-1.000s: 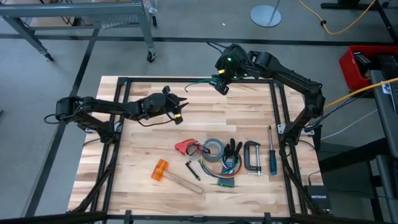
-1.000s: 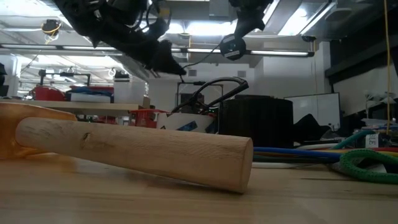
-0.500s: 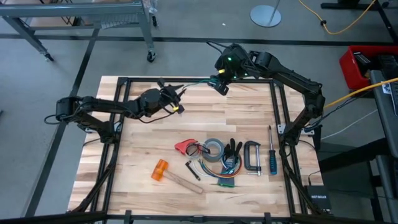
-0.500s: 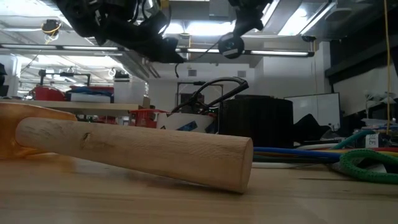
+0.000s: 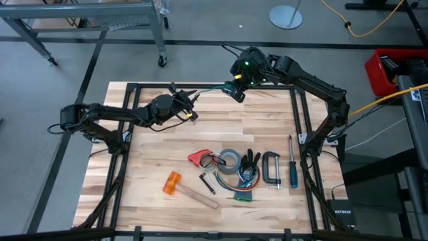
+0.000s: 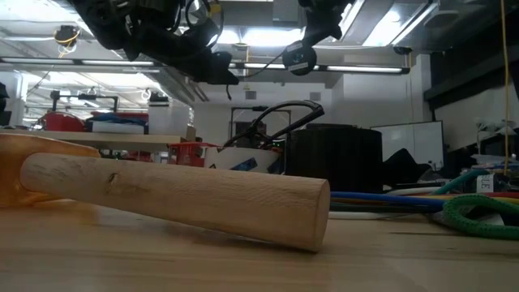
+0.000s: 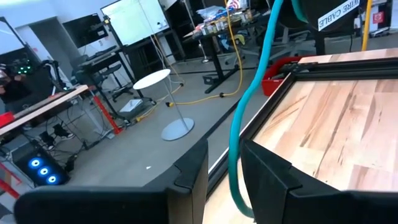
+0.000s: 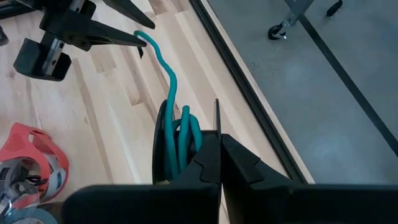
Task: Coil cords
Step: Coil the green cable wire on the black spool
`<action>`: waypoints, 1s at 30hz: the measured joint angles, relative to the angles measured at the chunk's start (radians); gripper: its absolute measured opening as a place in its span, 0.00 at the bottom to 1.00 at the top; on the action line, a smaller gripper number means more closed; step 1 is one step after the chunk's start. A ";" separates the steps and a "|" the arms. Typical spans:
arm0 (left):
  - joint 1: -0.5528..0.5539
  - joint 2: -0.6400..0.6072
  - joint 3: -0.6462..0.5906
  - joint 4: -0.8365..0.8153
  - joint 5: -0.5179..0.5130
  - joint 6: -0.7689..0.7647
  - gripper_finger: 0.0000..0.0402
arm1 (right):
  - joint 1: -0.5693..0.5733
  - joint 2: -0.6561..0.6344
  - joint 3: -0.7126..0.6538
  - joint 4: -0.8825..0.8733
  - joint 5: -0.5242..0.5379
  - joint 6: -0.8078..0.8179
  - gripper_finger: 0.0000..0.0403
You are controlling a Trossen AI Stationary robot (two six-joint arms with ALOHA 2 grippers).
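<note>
While "WIRE" label (image 7: 339, 14) shows, cord (image 7: 245, 118) w/ grippers

Grey concrete floor (image 5: 200, 27) fills the top of the high view. A metal cart (image 5: 87, 23) on castors stands at upper left, a round white stand base (image 5: 286, 16) at top centre, a yellow cable (image 5: 364, 23) upper right. In the low view, ceiling strip lights (image 6: 268, 36) glow over cluttered benches (image 6: 122, 130).
</note>
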 joint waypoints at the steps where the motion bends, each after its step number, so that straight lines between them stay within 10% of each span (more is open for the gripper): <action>1: 0.000 0.000 0.000 0.000 0.000 0.000 0.22 | 0.000 0.000 0.000 0.000 0.000 -0.001 0.00; 14: 0.000 0.001 0.000 -0.062 0.001 -0.076 0.02 | 0.000 0.000 0.000 0.004 0.000 -0.006 0.00; 30: 0.000 0.001 0.000 -0.086 0.001 -0.244 0.01 | 0.001 0.003 0.000 0.214 -0.056 0.001 0.00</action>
